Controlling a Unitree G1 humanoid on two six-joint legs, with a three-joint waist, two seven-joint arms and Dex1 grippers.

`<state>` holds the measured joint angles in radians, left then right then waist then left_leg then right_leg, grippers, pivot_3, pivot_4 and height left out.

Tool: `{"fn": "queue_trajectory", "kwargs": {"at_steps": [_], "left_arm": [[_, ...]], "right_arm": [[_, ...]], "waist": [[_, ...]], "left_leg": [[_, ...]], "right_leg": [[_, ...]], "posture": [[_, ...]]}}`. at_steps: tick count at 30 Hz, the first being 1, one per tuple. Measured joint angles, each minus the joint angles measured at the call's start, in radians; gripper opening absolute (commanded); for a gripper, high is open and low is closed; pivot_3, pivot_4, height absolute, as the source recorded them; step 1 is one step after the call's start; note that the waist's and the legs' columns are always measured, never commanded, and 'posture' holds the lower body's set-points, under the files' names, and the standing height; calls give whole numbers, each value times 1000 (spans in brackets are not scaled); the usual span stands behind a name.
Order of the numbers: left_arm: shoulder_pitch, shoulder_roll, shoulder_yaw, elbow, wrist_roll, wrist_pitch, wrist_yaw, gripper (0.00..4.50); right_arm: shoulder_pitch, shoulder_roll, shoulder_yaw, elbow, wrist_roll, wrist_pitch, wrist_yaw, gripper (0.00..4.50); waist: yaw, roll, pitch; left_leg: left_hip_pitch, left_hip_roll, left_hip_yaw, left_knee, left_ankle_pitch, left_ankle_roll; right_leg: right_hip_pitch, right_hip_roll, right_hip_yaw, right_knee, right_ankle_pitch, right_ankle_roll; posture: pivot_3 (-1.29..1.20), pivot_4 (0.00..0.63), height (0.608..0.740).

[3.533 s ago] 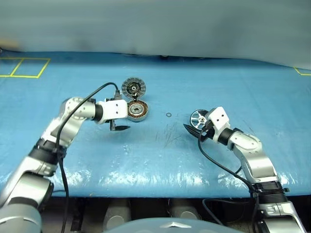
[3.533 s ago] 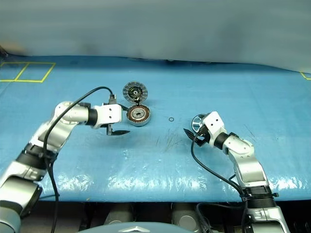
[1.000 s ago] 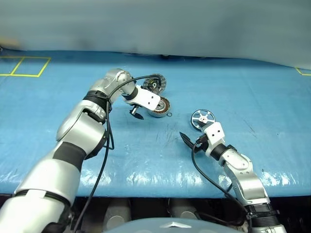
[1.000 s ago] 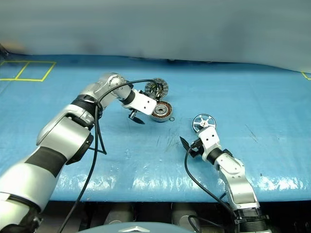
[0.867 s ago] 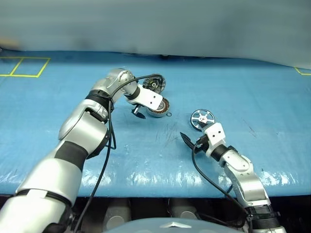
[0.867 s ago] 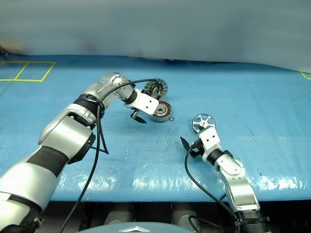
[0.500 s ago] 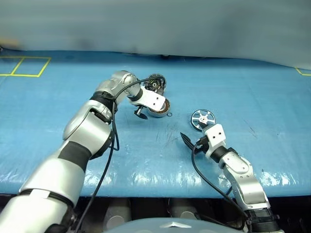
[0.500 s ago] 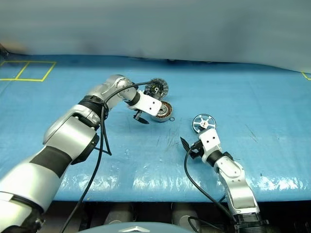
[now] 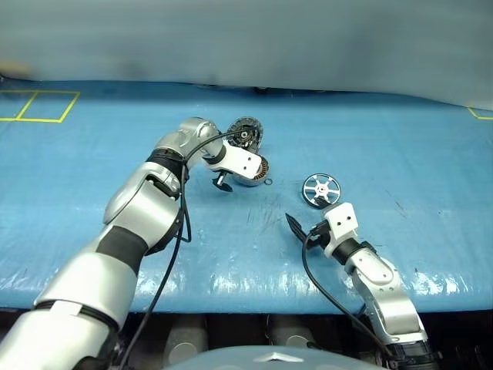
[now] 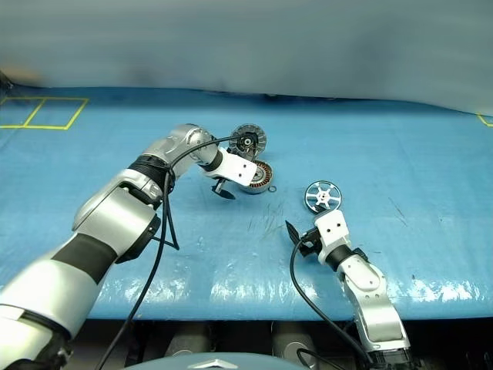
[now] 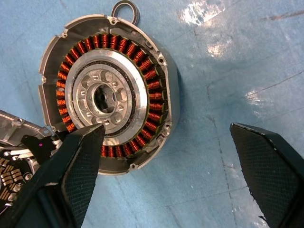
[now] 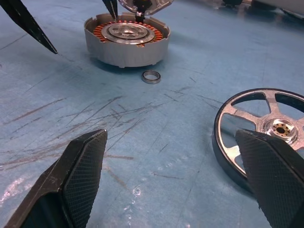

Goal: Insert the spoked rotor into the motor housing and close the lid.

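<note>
Since the earliest frames the left arm has carried its end effector [image 11: 166, 175] from the housing's left side to a point over it; both black textured fingers [image 11: 78, 175] stand wide apart and empty. The round metal motor housing [image 9: 253, 170], with a ring of copper-brown windings around a machined silver hub, has shifted rightward across the blue, scuffed, glossy counter [image 9: 231, 254]. The grey ribbed lid [image 9: 246, 133] with its dark hub sits touching the housing's far edge, tilted. A small metal ring [image 12: 151, 76] lies just beside the housing. The right end effector [image 12: 175, 185], likewise spread and empty, has drawn back clear of the shiny silver spoked rotor [image 9: 320, 189], which lies flat on the counter, well apart from the housing. Judgement: insertion not yet begun; rotor remains ungrasped.
</note>
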<state>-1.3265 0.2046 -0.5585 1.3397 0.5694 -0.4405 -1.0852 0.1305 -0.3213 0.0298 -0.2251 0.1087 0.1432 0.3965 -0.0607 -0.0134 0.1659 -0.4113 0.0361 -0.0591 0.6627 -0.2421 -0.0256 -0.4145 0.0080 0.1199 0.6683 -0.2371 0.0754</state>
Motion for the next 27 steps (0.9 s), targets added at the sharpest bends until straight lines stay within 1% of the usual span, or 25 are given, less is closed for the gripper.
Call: {"fn": "queue_trajectory", "kwargs": {"at_steps": [5, 27], "left_arm": [[0, -12, 2, 0, 0, -3, -14, 4500], [5, -1, 29, 10, -1, 26, -47, 4500]], "right_arm": [[5, 10, 1, -15, -7, 0, -10, 4489], [8, 93, 26, -15, -31, -28, -76, 4489]], "waist": [[-1, 0, 0], [-1, 0, 0]], "left_leg": [[0, 0, 0, 0, 0, 0], [0, 0, 0, 0, 0, 0]], "right_leg": [[0, 0, 0, 0, 0, 0], [0, 0, 0, 0, 0, 0]], "posture": [[0, 150, 740], [0, 150, 740]]}}
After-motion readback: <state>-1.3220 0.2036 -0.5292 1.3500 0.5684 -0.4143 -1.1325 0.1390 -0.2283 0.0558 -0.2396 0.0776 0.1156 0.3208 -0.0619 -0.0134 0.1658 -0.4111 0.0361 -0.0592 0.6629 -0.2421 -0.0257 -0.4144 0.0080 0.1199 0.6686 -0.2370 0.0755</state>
